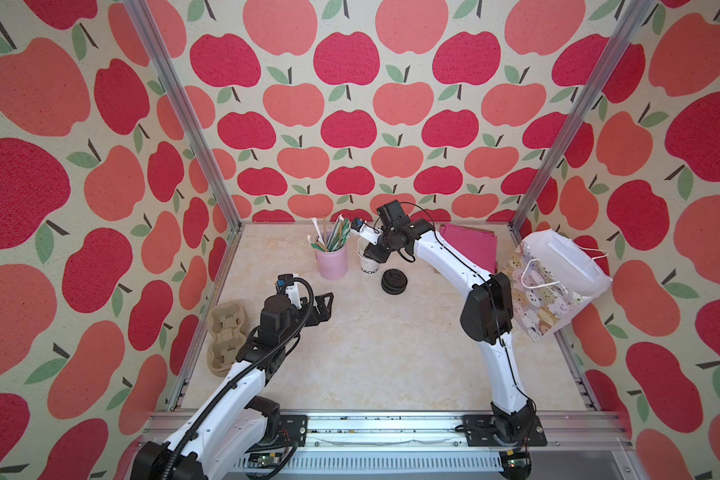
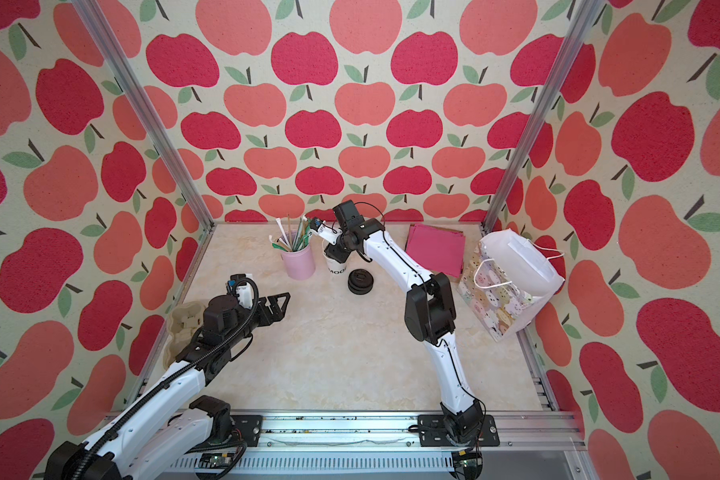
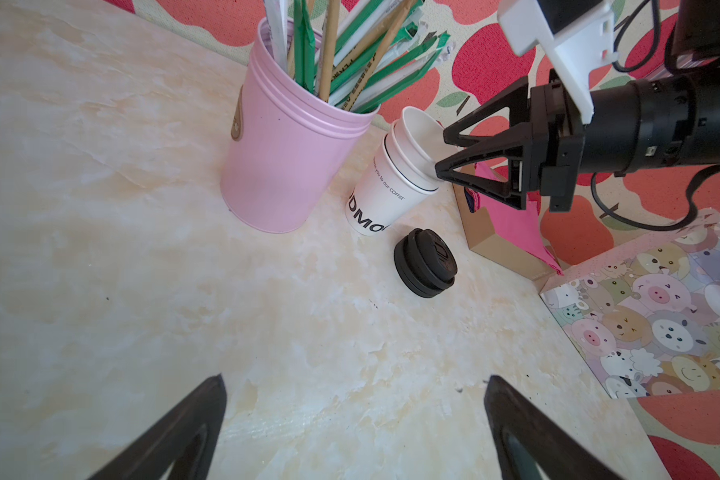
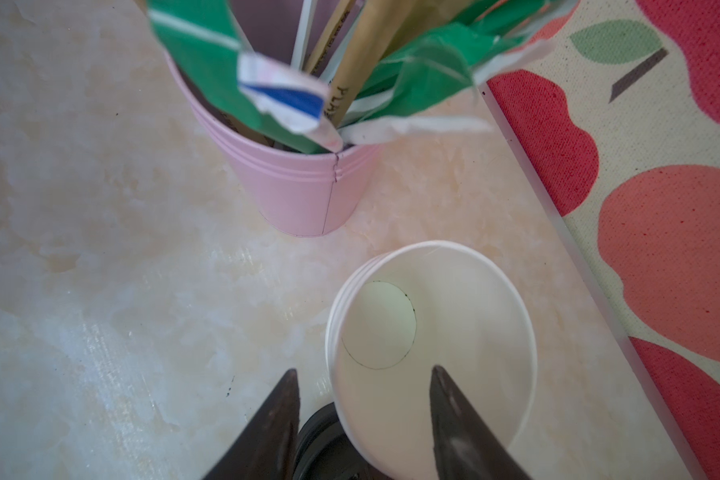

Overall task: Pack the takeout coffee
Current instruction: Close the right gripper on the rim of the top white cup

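Observation:
White paper cups stand nested in a stack at the back of the table, with black lettering on the lowest. The topmost cup leans in the stack. No takeout coffee cup stands on its own. My right gripper is open and straddles that top cup's rim: one finger is inside the cup, the other outside, with a gap to the wall. Black lids lie stacked just in front. My left gripper hovers wide open and empty over bare table.
A pink cup of straws stands close beside the cup stack. Pink napkins lie in a cardboard box at the back right. An animal-print gift bag leans at the right edge, a pulp cup carrier at the left edge.

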`<state>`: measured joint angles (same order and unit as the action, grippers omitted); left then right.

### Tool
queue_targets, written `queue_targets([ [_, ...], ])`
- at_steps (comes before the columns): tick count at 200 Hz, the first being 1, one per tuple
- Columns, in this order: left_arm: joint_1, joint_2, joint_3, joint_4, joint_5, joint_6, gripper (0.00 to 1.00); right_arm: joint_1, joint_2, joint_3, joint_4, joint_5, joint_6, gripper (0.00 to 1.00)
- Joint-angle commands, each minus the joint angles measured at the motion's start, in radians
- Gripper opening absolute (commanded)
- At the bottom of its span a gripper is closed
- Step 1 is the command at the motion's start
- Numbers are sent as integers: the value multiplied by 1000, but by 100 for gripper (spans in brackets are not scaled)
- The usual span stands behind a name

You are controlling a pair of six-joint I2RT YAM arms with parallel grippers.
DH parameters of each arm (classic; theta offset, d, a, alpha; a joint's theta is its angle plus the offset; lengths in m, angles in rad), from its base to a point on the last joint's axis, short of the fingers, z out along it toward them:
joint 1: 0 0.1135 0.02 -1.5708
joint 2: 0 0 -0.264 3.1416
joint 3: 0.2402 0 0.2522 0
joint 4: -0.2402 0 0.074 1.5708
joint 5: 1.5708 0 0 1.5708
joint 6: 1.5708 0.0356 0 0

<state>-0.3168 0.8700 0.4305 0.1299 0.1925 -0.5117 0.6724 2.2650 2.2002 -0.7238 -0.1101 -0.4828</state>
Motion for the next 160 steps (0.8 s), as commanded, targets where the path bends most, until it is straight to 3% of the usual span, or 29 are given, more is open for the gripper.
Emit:
queue_targets([
  [1, -4, 6, -1, 27, 12, -24, 99, 6, 40, 66, -43, -5, -16, 45],
  [38, -4, 6, 2, 13, 2, -21, 99, 5, 80, 106, -58, -2, -28, 29],
  [74, -4, 13, 4, 14, 2, -25, 99, 4, 87, 109, -62, -12, -37, 26],
  [127, -4, 24, 18, 14, 4, -27, 99, 3, 80, 117, -63, -16, -44, 0],
  [160, -4, 33, 37, 20, 19, -35, 99, 3, 51, 115, -66, -42, -38, 0],
])
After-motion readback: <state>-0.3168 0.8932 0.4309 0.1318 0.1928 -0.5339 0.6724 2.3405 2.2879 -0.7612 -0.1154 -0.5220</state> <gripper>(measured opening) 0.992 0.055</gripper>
